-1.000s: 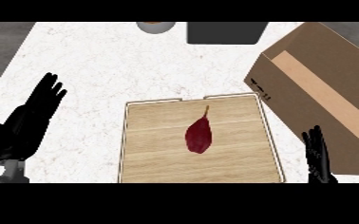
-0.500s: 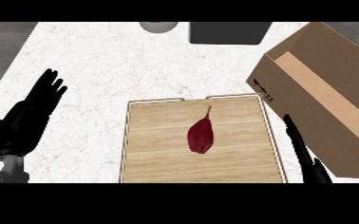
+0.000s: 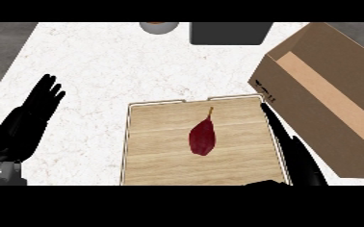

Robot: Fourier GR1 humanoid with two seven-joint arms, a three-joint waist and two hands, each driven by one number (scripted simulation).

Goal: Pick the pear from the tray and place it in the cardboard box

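A dark red pear [image 3: 202, 137] with a thin stem lies near the middle of the wooden tray [image 3: 156, 158]. The open cardboard box [image 3: 320, 96] stands at the right, its near corner beside the tray's right edge. My right hand [image 3: 288, 146] stretches with straight fingers along the tray's right rim, to the right of the pear and apart from it, holding nothing. My left hand [image 3: 32, 118] rests open at the left edge of the view, fingers up, well away from the tray.
A dark grey rectangular object [image 3: 231, 32] and a grey round object [image 3: 159, 27] sit at the counter's far edge. White speckled counter [image 3: 128, 72] lies beyond the tray and to its left.
My right hand has moved up and forward from the lower right corner, extending along the tray's right edge. The pear, tray and left hand have stayed put.
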